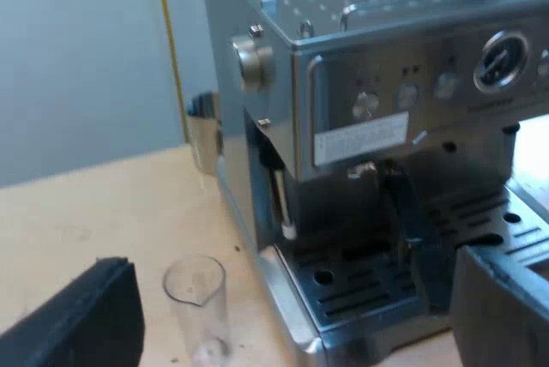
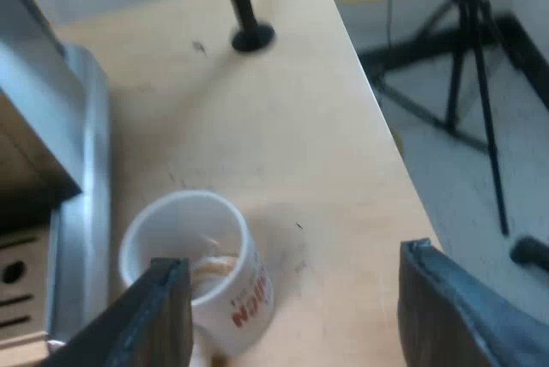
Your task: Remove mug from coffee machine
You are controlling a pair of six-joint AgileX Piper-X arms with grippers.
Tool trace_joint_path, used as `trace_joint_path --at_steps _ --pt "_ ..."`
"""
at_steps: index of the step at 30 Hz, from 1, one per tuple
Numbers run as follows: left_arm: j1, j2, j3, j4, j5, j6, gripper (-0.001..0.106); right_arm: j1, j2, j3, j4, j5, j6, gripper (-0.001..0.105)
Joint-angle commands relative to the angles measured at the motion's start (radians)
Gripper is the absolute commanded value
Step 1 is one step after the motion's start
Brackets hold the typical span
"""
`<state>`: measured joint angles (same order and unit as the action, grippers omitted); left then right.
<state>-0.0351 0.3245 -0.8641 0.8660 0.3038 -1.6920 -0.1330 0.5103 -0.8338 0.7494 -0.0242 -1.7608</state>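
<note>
1. The mug (image 2: 240, 290) stands upright on the worktop (image 2: 283, 127), just beside the base of the espresso machine (image 2: 81, 153), off its tray.
2. The right tool (image 2: 292, 264) gapes wide, empty, one finger over the mug's rim; the left tool (image 1: 292, 260), also apart, faces the machine near the measuring glass (image 1: 196, 298).
3. Likely rigid, weighty, slick, chippable ceramic: pinch the wall at the rim.
4. Bare worktop lies beside the mug; its edge is near.

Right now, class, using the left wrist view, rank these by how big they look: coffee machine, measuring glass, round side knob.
1. Coffee machine
2. Measuring glass, though it sits nearer the camera
3. Round side knob
</note>
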Motion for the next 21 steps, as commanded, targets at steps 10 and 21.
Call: trace_joint_path --at_steps 10,21 --pt "0.000 -0.212 -0.008 0.139 -0.025 -0.038 0.077 -0.001 -0.358 0.095 0.073 -0.057 -0.007 0.055" --pt "0.000 -0.378 -0.026 0.379 -0.133 -0.031 0.077 -0.001 -0.562 0.189 0.224 -0.059 -0.010 0.055"
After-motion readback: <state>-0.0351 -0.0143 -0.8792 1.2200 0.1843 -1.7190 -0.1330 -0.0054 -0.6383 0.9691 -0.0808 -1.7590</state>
